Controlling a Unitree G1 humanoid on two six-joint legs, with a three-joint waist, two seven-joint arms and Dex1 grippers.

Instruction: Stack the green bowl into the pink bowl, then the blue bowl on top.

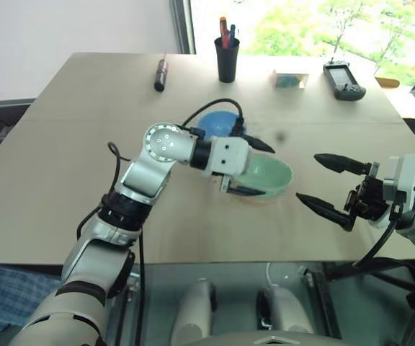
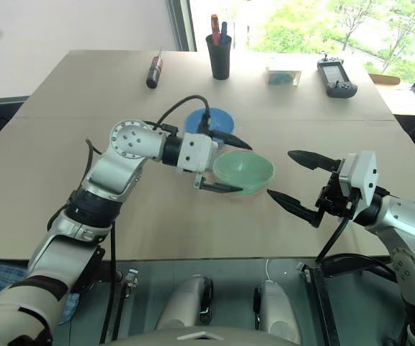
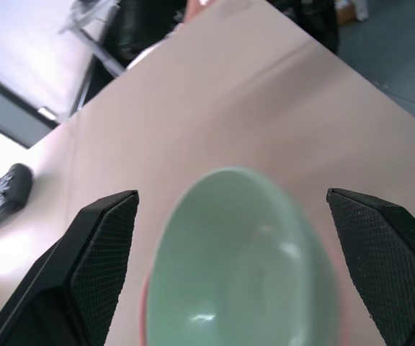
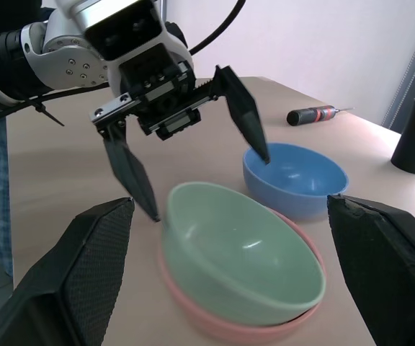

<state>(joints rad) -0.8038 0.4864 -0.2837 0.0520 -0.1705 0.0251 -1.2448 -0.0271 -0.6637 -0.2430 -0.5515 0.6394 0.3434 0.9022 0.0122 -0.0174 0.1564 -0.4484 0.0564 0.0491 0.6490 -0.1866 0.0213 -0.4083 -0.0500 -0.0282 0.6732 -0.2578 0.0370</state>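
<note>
No text, label, brand, number or sign can be read anywhere in these pictures.

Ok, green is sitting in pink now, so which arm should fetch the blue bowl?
Left, probably. The left gripper hangs open right beside the blue bowl; the right gripper is open too, but farther off, past the green bowl.
</note>
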